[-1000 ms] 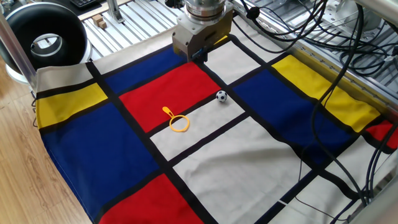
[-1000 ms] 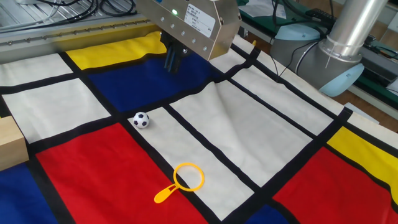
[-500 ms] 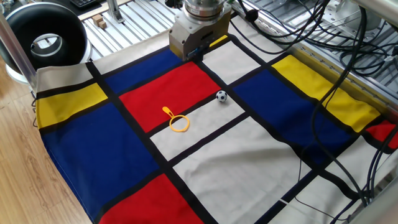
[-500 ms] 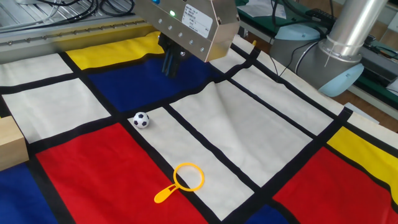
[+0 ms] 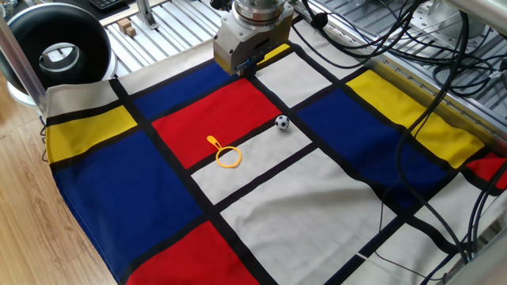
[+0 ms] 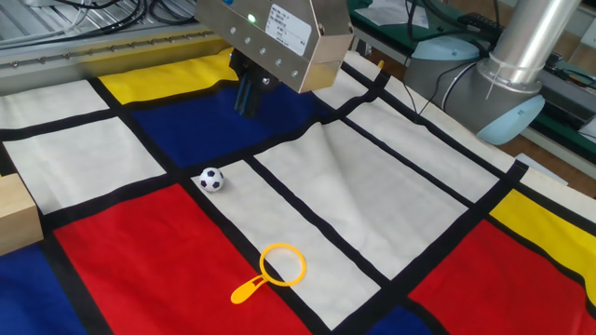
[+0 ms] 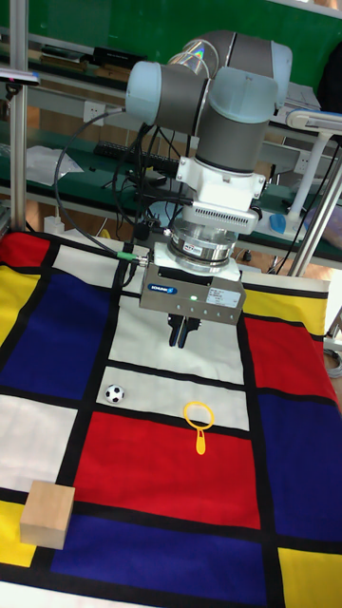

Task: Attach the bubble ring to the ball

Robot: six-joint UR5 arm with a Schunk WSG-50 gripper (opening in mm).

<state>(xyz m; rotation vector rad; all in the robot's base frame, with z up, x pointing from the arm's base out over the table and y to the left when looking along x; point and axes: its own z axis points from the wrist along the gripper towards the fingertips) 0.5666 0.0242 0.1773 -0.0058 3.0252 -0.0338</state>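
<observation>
With the gripper (image 6: 246, 97) empty, its 2 fingers close together, well beyond the soccer ball (image 6: 211, 180), the bubble ring (image 6: 273, 271) (thin, flat on cloth) may skid from a pinch — or nudge the ball rolling.

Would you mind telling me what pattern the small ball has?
The ball is white with black soccer-style patches, clearest in the other fixed view.

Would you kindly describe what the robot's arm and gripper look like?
The arm has silver-grey tube sections with pale blue joint caps. A ribbed metal wrist carries a boxy silver gripper body with a lit green light, a small blue label and dark fingers. Black cables trail behind it.
</observation>
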